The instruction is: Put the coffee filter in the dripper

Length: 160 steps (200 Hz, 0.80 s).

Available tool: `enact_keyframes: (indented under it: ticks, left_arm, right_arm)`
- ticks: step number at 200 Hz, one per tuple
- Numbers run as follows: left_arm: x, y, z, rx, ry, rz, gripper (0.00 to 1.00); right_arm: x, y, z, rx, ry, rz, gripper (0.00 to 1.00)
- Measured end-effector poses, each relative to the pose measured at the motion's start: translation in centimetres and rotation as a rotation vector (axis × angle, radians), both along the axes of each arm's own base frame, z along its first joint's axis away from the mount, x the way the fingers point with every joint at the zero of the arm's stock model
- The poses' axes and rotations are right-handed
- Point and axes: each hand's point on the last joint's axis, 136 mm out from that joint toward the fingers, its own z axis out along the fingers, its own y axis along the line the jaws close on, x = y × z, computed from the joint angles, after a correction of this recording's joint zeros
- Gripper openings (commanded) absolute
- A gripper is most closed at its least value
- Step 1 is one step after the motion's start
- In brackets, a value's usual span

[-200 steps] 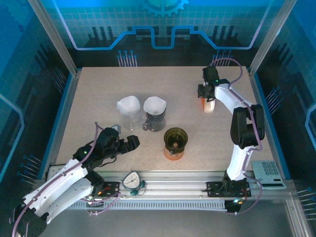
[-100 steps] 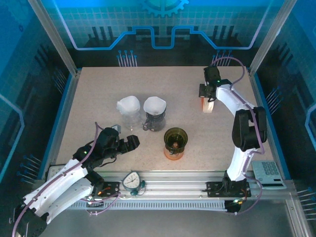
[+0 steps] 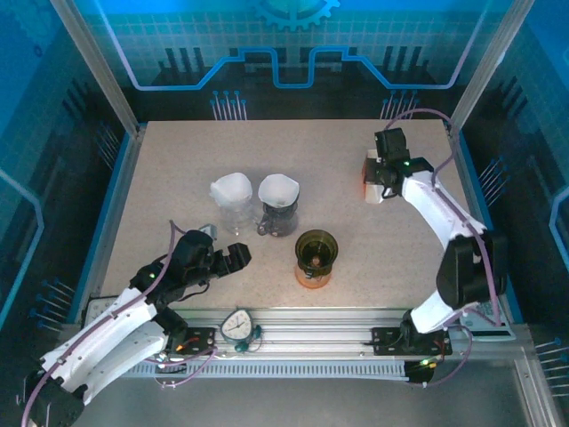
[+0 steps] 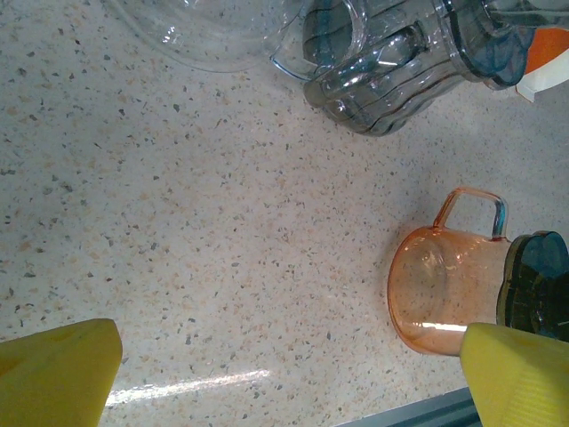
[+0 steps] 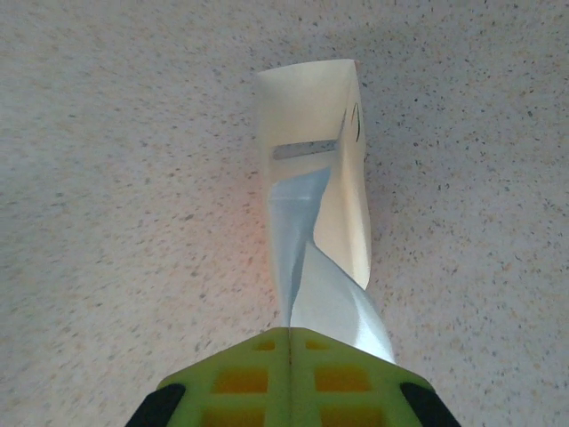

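Far right of the speckled beige table (image 3: 178, 160), with the right gripper (image 3: 378, 178) pinched flat on a white folded paper coffee filter (image 3: 373, 192). Down the right wrist camera: lime-green fingertips (image 5: 231, 378) pressed together, clamping 1 narrow end of that filter (image 5: 316, 196). Runs lengthwise straight out from the fingers, being drawn out of the slot in a cream filter box. Hangs above the tabletop or brushes it, cannot tell which. Hard to read from overhead too: just the white and orange filter box shows, partly tucked under the wrist. Well apart from the dark olive plastic dripper (image 3: 316, 246) sitting on an orange translucent handled cup (image 3: 311, 277) near table centre. Behind those, 2 more drippers, clear glass (image 3: 233, 213) and smoky grey (image 3: 278, 220), each topped with white paper. Over to the left gripper (image 3: 236, 258): spread wide, holding nothing, yellow fingers (image 4: 58, 374) at both bottom corners of its own view. Cuts off the olive dripper at the right edge there, with the cup partly behind 1 finger.
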Motion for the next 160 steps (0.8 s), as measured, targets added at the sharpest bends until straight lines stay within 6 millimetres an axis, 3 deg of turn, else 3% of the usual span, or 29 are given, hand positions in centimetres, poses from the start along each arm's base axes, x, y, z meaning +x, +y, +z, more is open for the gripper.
enact_keyframes:
  ticks: [30,83,115,160]
  left_arm:
    - [0.1,0.1,0.0,0.0,0.0,0.005,0.99]
    - [0.1,0.1,0.0,0.001,0.0,0.006,0.99]
    - [0.1,0.1,0.0,0.001,0.0,0.006,0.99]
    - [0.2,0.2,0.0,0.002,-0.001,0.009,0.99]
  right_arm:
    - [-3.7,1.1,3.0,0.05,-0.076,0.027,0.0]
    - [-10.7,4.3,6.6,0.152,-0.117,0.157,0.0]
    - [-15.1,6.1,8.6,0.192,-0.092,0.272,0.0]
    - [-19.8,8.9,12.3,0.249,-0.03,0.447,0.0]
